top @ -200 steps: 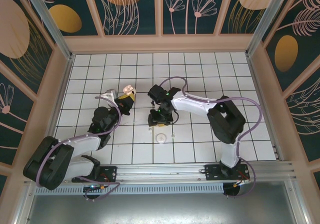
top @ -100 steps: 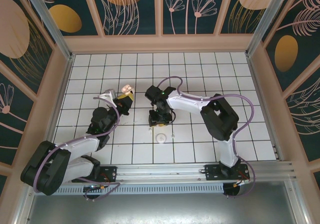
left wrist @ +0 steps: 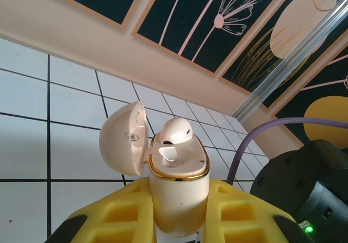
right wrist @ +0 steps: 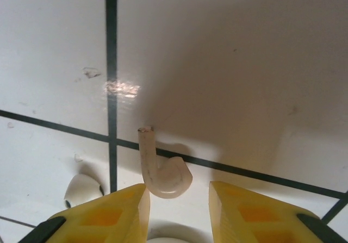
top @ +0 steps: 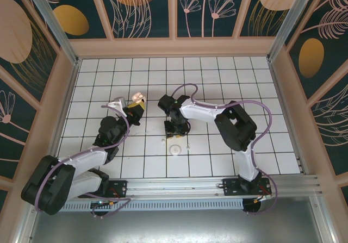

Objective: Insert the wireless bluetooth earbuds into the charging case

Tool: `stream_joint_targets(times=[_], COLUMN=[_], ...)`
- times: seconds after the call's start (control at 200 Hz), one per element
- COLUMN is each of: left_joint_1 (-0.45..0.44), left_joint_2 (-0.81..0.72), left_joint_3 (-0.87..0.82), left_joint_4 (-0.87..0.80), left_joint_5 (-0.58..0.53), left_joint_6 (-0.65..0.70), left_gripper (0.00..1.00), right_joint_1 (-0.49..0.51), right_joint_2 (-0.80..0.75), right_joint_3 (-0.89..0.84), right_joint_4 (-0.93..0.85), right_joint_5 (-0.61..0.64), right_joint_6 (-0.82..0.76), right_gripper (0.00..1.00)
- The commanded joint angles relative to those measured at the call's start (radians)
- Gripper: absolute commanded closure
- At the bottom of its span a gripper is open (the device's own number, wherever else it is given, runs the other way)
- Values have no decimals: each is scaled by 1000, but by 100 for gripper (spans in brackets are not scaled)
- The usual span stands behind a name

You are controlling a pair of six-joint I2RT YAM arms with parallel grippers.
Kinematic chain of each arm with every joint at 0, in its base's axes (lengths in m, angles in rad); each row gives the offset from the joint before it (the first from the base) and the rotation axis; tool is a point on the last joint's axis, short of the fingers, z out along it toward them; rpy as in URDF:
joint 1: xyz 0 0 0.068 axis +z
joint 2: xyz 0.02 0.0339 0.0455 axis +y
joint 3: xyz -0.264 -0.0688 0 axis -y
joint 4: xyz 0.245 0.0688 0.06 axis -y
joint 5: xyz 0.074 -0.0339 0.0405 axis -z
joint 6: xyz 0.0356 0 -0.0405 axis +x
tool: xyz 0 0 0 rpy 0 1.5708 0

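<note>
While the left claw pinches the open pink-cream hinged charging case, one whitish earbud seated, the right claw hangs spread; the loose pale hooked earbud lies between its fingers on the worktop, stem toward twelve o'clock.

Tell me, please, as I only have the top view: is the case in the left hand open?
Observer: Yes. In the left wrist view the case, clamped in the left hand, has its lid open.
Operator: Is anything in it?
Observer: One earbud sits in it.
Operator: And the other one?
Observer: The right wrist view shows the second earbud lying on the table between the right hand's open fingers, not gripped.
</note>
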Motion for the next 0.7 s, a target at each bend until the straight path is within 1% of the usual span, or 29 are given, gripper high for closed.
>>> stream_joint_targets(times=[0.0,0.21,0.275,0.505,0.631,0.696], left_joint_1=[5,5,5,5,5,5], left_joint_2=[-23,-25,-24,-14,-15,-18], left_joint_3=[11,20,21,29,31,30], left_joint_4=[-10,-25,-24,-13,-14,-16], left_joint_5=[-12,-12,-13,-2,4,2], left_joint_6=[32,43,44,43,43,43], left_gripper=[87,87,87,87,87,87], right_joint_1=[-21,-62,-75,-87,-100,-106], right_joint_2=[9,-13,-26,-106,-85,-63], right_joint_3=[4,12,19,-8,22,43], right_joint_4=[-29,-32,-39,-24,-35,-32], right_joint_5=[61,104,116,57,67,53], right_joint_6=[-12,-18,-15,11,-34,-74], right_gripper=[67,67,65,63,63,63])
